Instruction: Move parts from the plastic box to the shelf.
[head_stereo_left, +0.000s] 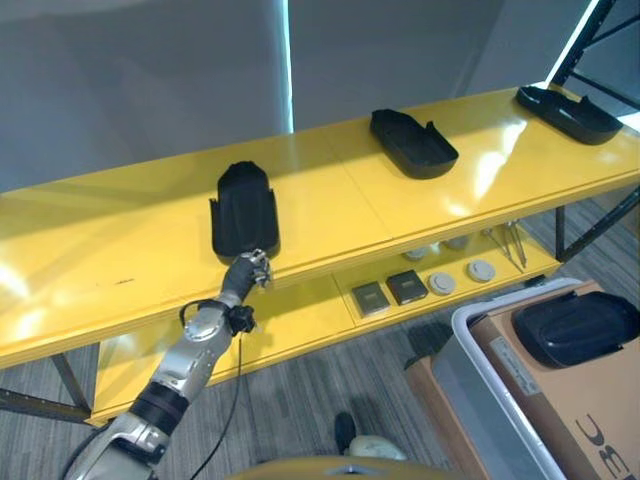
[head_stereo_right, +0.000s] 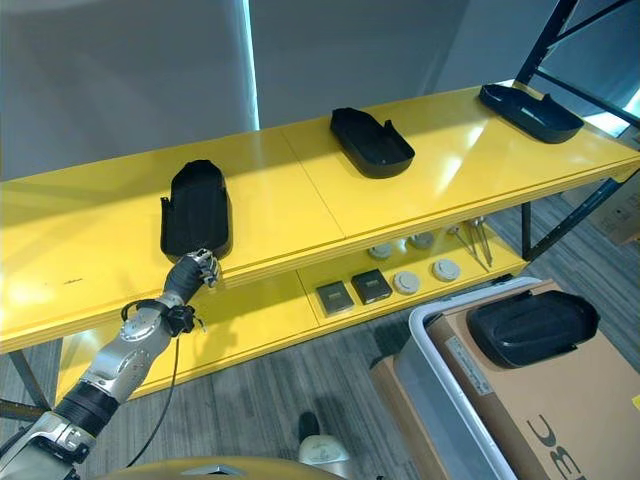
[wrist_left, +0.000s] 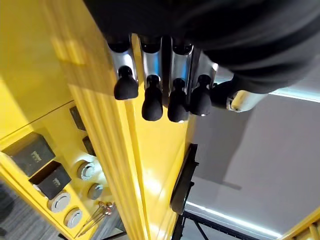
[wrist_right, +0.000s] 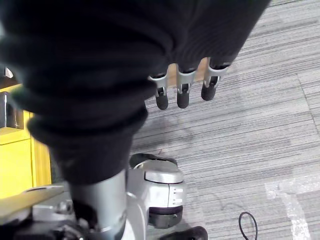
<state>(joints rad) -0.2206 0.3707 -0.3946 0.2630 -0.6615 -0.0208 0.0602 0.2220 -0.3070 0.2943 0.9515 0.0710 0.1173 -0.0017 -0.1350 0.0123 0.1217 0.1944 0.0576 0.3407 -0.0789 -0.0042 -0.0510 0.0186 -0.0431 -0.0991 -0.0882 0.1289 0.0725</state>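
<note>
The yellow shelf runs across the scene as a long top board with a straight front edge. Three black parts lie on it, well apart, with wide bare yellow between them. The nearest black part lies close to the front edge, its near end almost at the lip. The second part sits further along toward the right, and the third part lies near the far right end, by a dark upright post.

The left robot hand is at the shelf's front edge just below the nearest part. In its wrist view its fingers hang straight and side by side, holding nothing, with the layered yellow edge right beside them. Whether they touch the edge cannot be told.

A lower board under the top one carries small dark square blocks and round grey discs, leaving plenty of headroom there.

At the lower right stands the grey plastic box with a cardboard liner, and one more black part rests on it. Each part is a matte black, elongated, shallow tray-like moulding with a rounded end.

The right robot hand hangs over grey striped carpet, fingers relaxed and empty.
</note>
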